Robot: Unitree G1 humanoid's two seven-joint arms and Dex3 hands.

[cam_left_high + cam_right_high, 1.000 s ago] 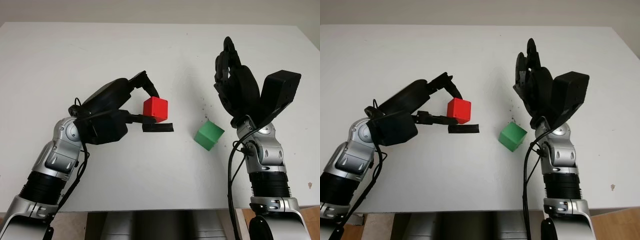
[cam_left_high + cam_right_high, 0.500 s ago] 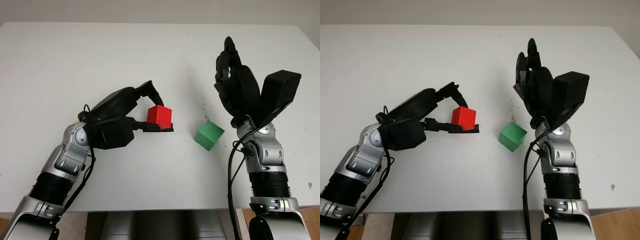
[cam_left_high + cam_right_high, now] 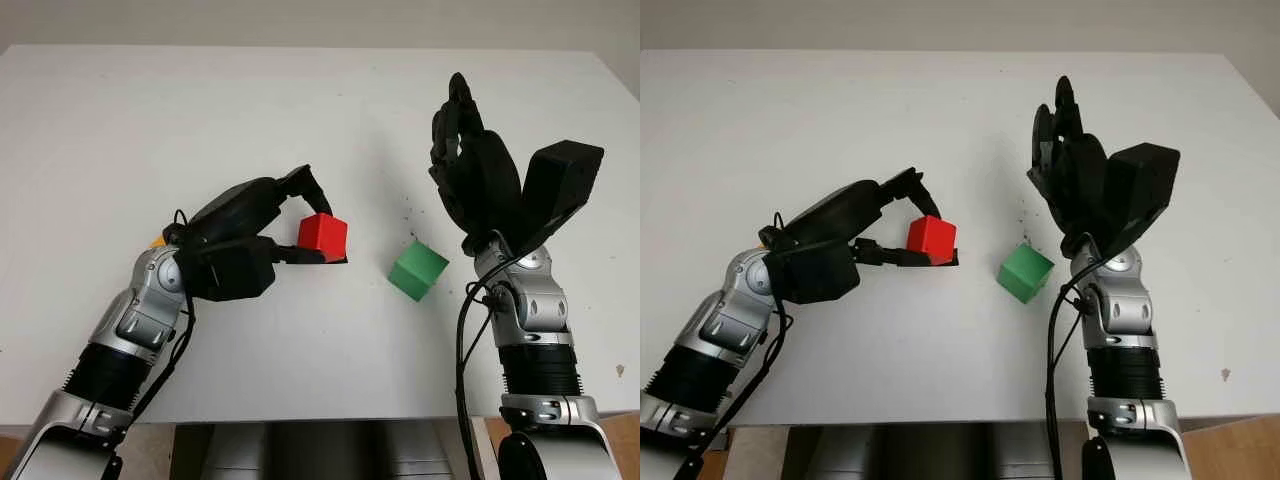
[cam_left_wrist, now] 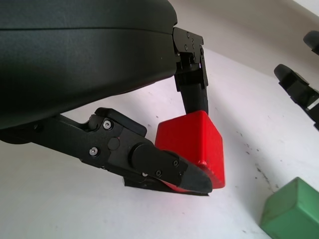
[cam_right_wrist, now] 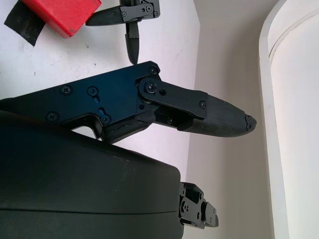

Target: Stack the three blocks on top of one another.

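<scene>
My left hand (image 3: 326, 237) is shut on a red block (image 3: 320, 229), one finger behind it and the thumb (image 4: 164, 167) along its near side. The block hangs low over the white table (image 3: 200, 120), a black strip on the table beneath; whether it touches the table I cannot tell. A green block (image 3: 417, 269) lies on the table a short way to the right of the red one, turned corner-on. My right hand (image 3: 458, 130) is raised above and behind the green block, open and holding nothing. A small orange bit (image 3: 158, 240) peeks out beside my left arm.
The table's front edge (image 3: 320, 418) runs beneath both forearms. Wide bare table surface lies behind and to the left of the blocks. A few dark specks (image 3: 408, 212) mark the table near the green block.
My left hand has carried the red block rightward and down, closer to the green block and to the table. The right hand and green block have not moved.
</scene>
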